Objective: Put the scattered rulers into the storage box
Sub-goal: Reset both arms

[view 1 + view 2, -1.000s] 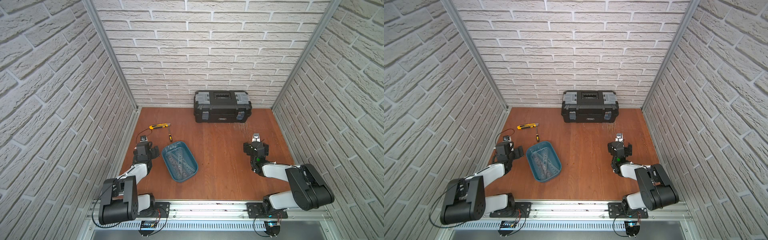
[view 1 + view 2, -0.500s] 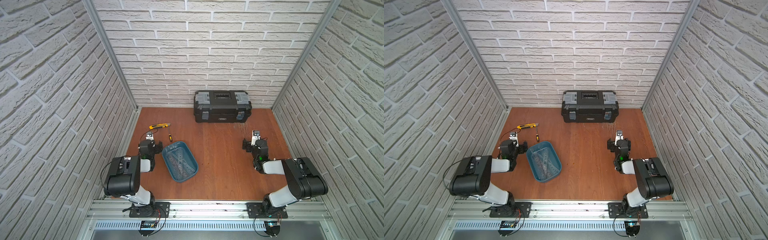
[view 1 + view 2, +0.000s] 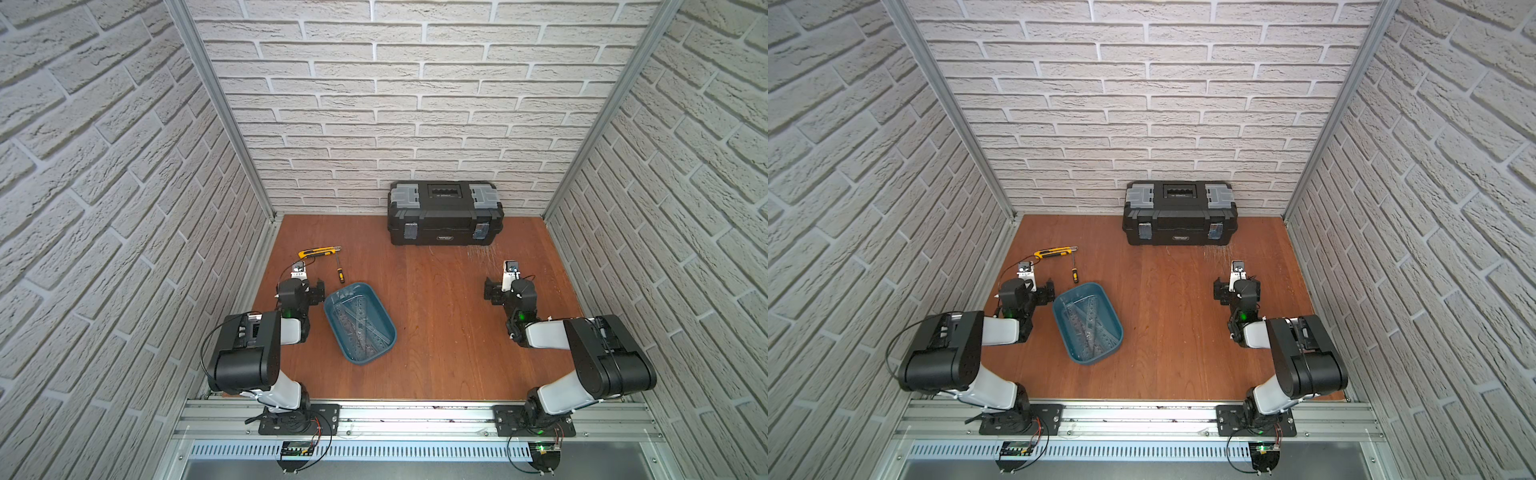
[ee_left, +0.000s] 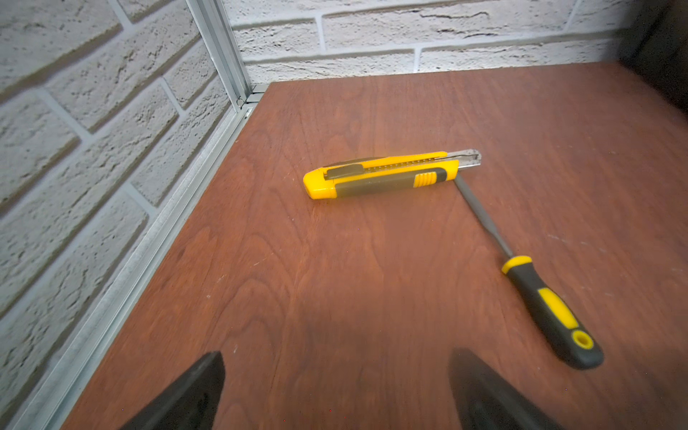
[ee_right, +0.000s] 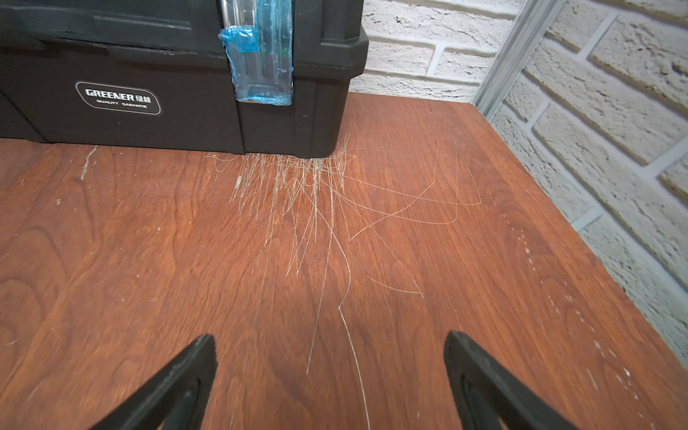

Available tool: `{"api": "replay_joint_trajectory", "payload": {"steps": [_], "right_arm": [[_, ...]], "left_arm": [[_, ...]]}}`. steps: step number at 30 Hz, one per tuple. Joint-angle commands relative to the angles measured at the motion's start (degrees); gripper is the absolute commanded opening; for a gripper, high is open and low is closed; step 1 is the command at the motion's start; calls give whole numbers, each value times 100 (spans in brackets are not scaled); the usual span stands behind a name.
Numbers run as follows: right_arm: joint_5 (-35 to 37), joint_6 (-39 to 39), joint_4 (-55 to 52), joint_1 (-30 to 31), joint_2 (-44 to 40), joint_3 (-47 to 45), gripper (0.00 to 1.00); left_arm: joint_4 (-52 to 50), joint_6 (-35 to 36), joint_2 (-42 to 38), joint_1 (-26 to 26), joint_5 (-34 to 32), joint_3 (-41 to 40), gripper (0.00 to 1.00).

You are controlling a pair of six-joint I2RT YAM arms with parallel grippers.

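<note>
When nothing is gripped

Since nothing lies between their jaws, the black left gripper (image 4: 335,353) and black right gripper (image 5: 329,335) are seen spread wide over the brown wooden table (image 5: 111,260). Clear flat plastic rulers (image 3: 359,322) are found crossed inside the shallow teal-blue plastic storage box (image 3: 351,288).

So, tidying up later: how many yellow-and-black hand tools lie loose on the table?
2. The utility knife lies near the far left corner; the screwdriver lies beside it, tip at the blade end, behind the blue tray. The closed toolbox could hide more.
</note>
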Motion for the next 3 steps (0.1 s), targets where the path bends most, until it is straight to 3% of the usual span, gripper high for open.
{"api": "replay_joint_trajectory", "payload": {"steps": [1,3], "right_arm": [[-175,78,62,-116,-108,109,99],[-175,71,85,-121,-130,89,99]], "left_arm": [[296,72,-5,-9,59,17,98],[286,73,-9,-6,57,17,98]]}}
